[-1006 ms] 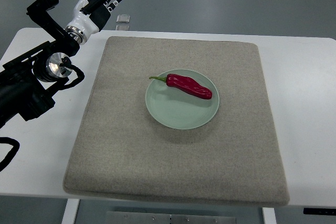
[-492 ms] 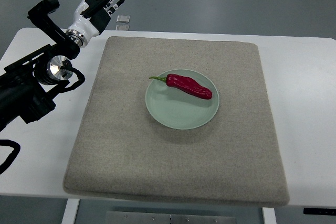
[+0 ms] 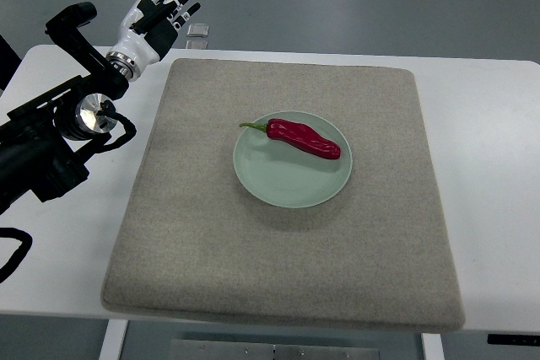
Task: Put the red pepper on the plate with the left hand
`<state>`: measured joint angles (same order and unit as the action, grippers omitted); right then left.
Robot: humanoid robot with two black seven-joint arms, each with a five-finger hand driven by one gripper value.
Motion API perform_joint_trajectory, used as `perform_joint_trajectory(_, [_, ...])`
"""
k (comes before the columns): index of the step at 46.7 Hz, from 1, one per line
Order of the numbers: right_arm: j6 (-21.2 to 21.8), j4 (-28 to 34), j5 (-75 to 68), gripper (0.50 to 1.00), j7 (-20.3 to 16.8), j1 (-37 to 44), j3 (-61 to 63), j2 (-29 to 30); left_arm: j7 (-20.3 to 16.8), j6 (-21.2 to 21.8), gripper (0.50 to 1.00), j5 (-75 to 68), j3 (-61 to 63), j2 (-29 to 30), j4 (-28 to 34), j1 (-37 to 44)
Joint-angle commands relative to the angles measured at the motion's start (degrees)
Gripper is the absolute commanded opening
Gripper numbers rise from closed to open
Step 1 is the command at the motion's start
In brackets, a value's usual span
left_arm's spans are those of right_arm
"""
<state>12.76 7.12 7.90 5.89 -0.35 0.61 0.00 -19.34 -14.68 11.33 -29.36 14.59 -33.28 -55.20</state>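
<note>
A red pepper [image 3: 305,138] with a green stem lies across the upper half of a pale green plate [image 3: 287,181], which sits near the middle of a grey felt mat [image 3: 211,233]. My left hand [image 3: 159,8] is far from it, raised over the table's back left corner beyond the mat. Its fingers are spread and hold nothing. The black left arm [image 3: 51,137] comes in from the left edge. No right arm shows.
The mat covers most of a white table [image 3: 481,124]. A small clear clip-like object [image 3: 198,34] sits at the table's back edge, just right of my left hand. Grey floor lies beyond the table.
The left hand and arm have stayed about where they were. The pepper and plate have not moved.
</note>
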Motion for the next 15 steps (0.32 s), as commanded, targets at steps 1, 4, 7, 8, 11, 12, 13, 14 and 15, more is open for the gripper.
perform_joint_trajectory(1, [0.2,0.1,0.4,0.928,0.0,-0.1,-0.2,0.0,0.0,0.0,0.992,0.0,-0.2,0.0,0.0,0.0])
perform_joint_trajectory(4, [0.2,0.3,0.3,0.928,0.0,-0.1,-0.2,0.0,0.0,0.0,0.992,0.1,-0.2,0.0,0.0,0.0])
perform_joint_trajectory(7, [0.3,0.6,0.3,0.928,0.1,-0.1,-0.2,0.0,0.0,0.0,0.992,0.2,-0.2,0.0,0.0,0.0])
perform_joint_trajectory(8, [0.3,0.7,0.3,0.928,0.1,-0.1,-0.2,0.0,0.0,0.0,0.992,0.3,-0.2,0.0,0.0,0.0])
perform_joint_trajectory(11, [0.3,1.5,0.3,0.928,0.1,-0.2,-0.1,0.0,0.0,0.0,0.992,0.4,-0.2,0.0,0.0,0.0])
perform_joint_trajectory(12, [0.2,1.8,0.3,0.928,0.0,-0.3,-0.2,0.0,0.0,0.0,0.992,0.4,-0.2,0.0,0.0,0.1])
perform_joint_trajectory(13, [0.2,1.9,0.3,0.928,0.1,-0.3,-0.2,0.0,0.0,0.0,0.992,0.4,-0.2,0.0,0.1,0.1])
perform_joint_trajectory(14, [0.2,2.0,0.3,0.928,0.1,-0.3,-0.2,0.0,0.0,0.0,0.99,0.4,-0.2,0.0,0.1,0.1])
perform_joint_trajectory(15, [0.3,2.1,0.3,0.928,0.1,-0.3,-0.2,0.0,0.0,0.0,0.992,0.4,-0.2,0.0,0.0,0.1])
